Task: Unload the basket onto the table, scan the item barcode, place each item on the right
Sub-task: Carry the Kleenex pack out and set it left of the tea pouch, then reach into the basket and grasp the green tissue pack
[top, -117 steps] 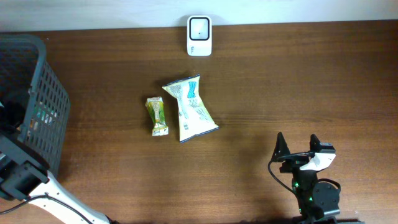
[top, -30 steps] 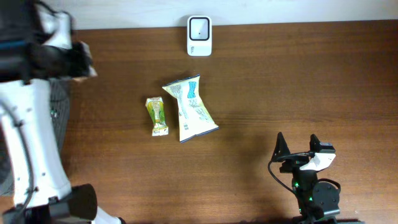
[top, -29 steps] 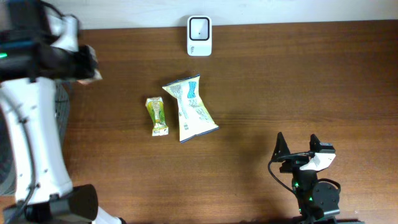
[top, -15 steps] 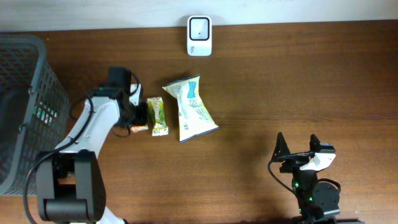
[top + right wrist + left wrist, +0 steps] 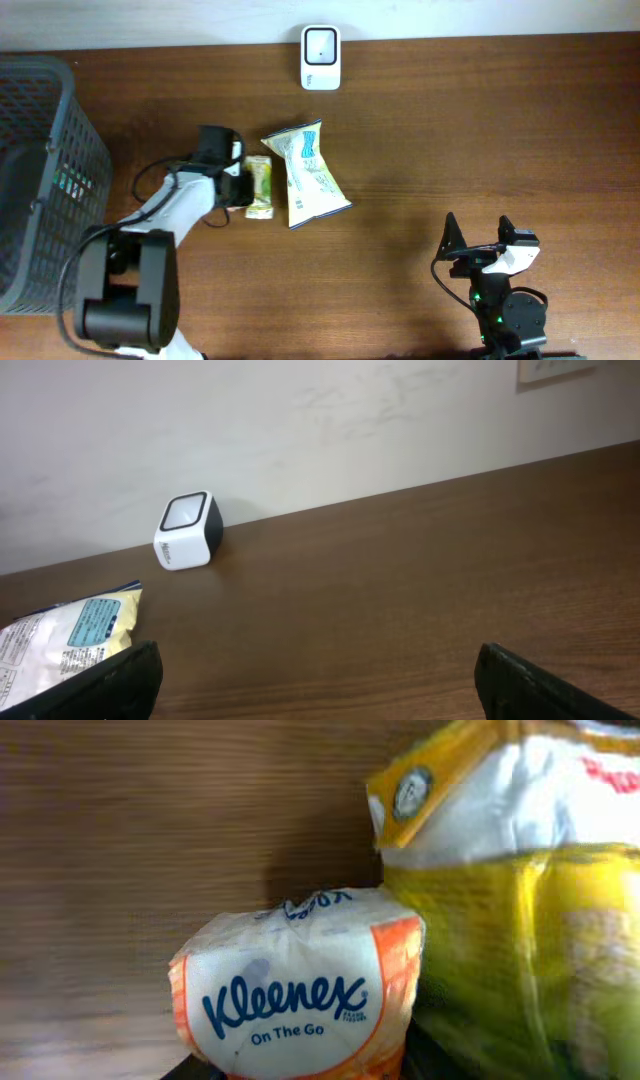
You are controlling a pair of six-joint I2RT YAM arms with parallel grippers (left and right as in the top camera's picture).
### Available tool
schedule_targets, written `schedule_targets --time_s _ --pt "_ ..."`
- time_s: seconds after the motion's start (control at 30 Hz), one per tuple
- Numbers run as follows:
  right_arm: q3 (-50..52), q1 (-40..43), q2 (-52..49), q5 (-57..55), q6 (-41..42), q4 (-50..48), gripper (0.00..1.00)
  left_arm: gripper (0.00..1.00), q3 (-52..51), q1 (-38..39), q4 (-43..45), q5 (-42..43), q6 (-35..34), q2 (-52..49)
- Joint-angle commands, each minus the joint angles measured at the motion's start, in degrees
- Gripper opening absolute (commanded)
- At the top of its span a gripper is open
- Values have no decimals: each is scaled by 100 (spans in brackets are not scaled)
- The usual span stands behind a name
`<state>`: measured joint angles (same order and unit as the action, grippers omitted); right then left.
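Note:
My left gripper (image 5: 305, 1072) is shut on a white and orange Kleenex tissue pack (image 5: 300, 985), which fills the lower middle of the left wrist view. The pack is low over the wood and touches a small yellow-green snack packet (image 5: 510, 920) on its right. From overhead the left gripper (image 5: 232, 185) sits just left of that packet (image 5: 259, 187), and the tissue pack is hidden under it. The white barcode scanner (image 5: 321, 44) stands at the table's far edge. My right gripper (image 5: 478, 250) rests open at the front right, nothing between its fingers (image 5: 110, 680).
A white and yellow snack bag (image 5: 308, 175) lies right of the small packet. A dark mesh basket (image 5: 45, 180) stands at the left edge. The scanner (image 5: 186, 531) and a corner of the bag (image 5: 70, 635) show in the right wrist view.
The left arm has swung from over the basket down to the table with the tissue pack and moved right, up against the small packet. The right arm has not moved.

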<state>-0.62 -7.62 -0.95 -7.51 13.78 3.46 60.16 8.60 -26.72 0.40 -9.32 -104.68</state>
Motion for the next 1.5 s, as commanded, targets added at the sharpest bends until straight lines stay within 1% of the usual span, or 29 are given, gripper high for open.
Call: schedule_targets --time_s 0.0,0.17,0.27,0.3,0.37,0.4,0.43,0.47,0.5,0.53,0.63,0.77,0.8,0.87,0.93,1.03,1.07,1.2,1.27,1.37,1.47 --pt "31 -26 17 -28 42 44 99 36 -70 378 219 131 -50 -109" --pt "31 -26 15 -28 42 46 99 36 -70 804 549 125 -48 -109" --pt "31 -26 15 -28 42 44 99 42 -70 831 590 101 -50 -109" --pt "31 -26 15 -28 42 44 99 46 -66 767 555 66 -52 -109" --pt "31 -26 15 -28 42 44 99 49 -17 664 426 66 -52 -105" --pt "31 -26 15 -28 42 46 99 56 46 603 317 63 -50 -105" --pt "31 -26 17 -28 42 44 99 75 195 505 109 63 -50 -101" --pt "31 -26 17 -28 42 44 99 90 402 413 -133 66 -50 -87" --pt "31 -26 17 -28 42 46 99 97 586 358 -352 63 -48 -66" --pt "31 -26 17 -28 42 44 99 100 798 310 -592 66 -48 -42" --pt "31 -26 15 -28 42 44 99 99 1974 116 -1749 -94 -42 136" --pt "31 -26 17 -28 42 44 99 99 3840 -203 -2894 -404 42 404" --pt "31 -26 15 -28 42 44 99 99 4354 -317 -3112 -439 42 476" --pt "31 -26 15 -28 42 44 99 99 4981 -501 -3300 -437 48 566" --pt "31 -26 15 -28 42 44 99 99 5842 -979 -3423 -459 210 734" --pt "31 -26 17 -28 42 46 99 99 6218 -1604 -3425 -476 205 901" --pt "31 -26 15 -28 42 44 99 99 6262 -1919 -3423 -479 205 962" --pt "31 -26 17 -28 42 44 99 99 6255 -3123 -3440 -474 208 898" --pt "31 -26 15 -28 42 44 99 99 6255 -3501 -3515 -474 210 752" --pt "31 -26 15 -28 42 44 99 99 6255 -3877 -3687 -442 212 385" --pt "31 -26 17 -28 42 44 99 99 6255 -3969 -3941 -431 251 -61"
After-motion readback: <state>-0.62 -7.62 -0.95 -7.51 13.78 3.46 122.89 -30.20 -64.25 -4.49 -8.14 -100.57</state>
